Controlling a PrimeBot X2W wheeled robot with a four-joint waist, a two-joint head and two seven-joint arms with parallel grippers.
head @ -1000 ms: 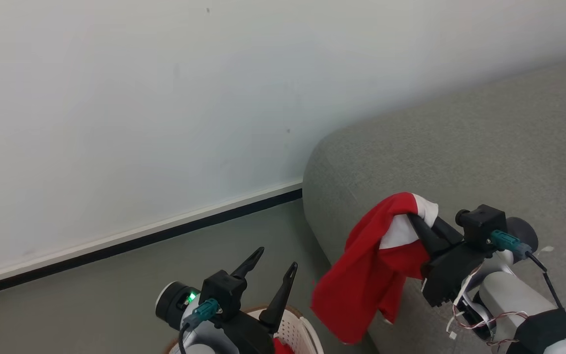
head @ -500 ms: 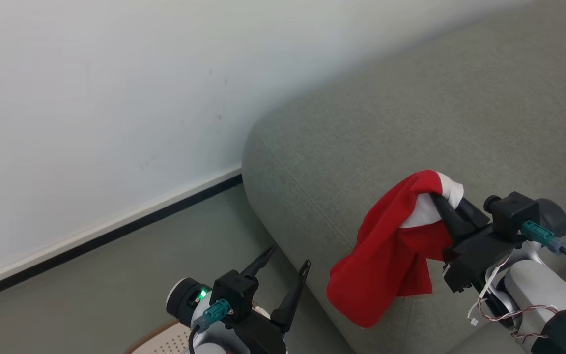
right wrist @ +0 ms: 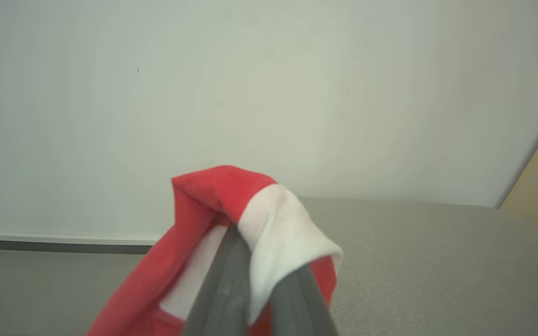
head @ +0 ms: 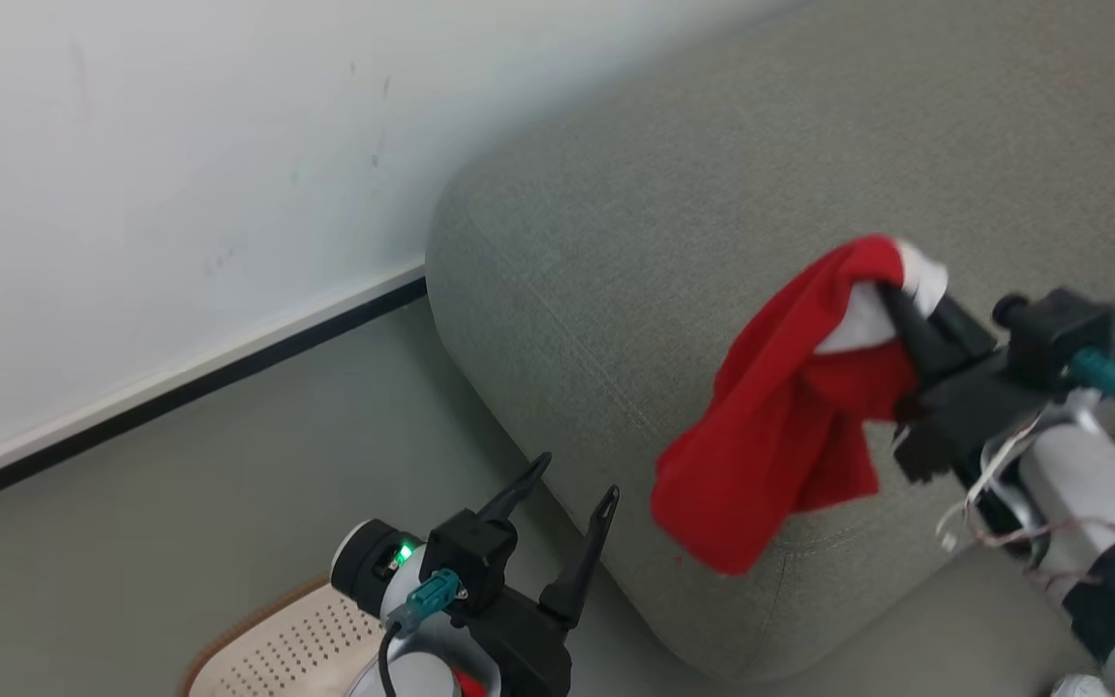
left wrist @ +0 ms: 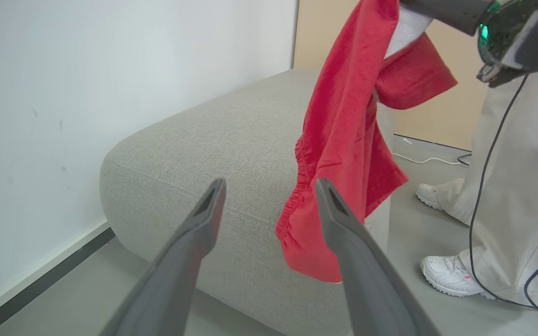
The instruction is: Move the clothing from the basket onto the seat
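Note:
My right gripper (head: 891, 295) is shut on a red garment with a broad white band (head: 780, 426), which hangs free in the air at the near end of the grey seat (head: 616, 242). In the right wrist view the cloth (right wrist: 203, 196) drapes over my fingertips, with the seat (right wrist: 437, 261) beyond. The left wrist view has the garment (left wrist: 343, 140) dangling in front of the seat (left wrist: 213, 126). My left gripper (head: 577, 476) is open and holds nothing. It stands above the cream basket (head: 277, 649), where a scrap of red clothing (head: 466, 682) shows.
A white wall with a dark skirting strip (head: 180, 387) runs behind the seat's end. A person in white trousers and white shoes (left wrist: 446, 275) stands to the right of the seat, with a cable (left wrist: 428, 161) on the grey floor nearby.
The head camera has swung right, shifting the whole picture. My right gripper has carried the garment up from beside the seat's corner towards its top. The left gripper stays open.

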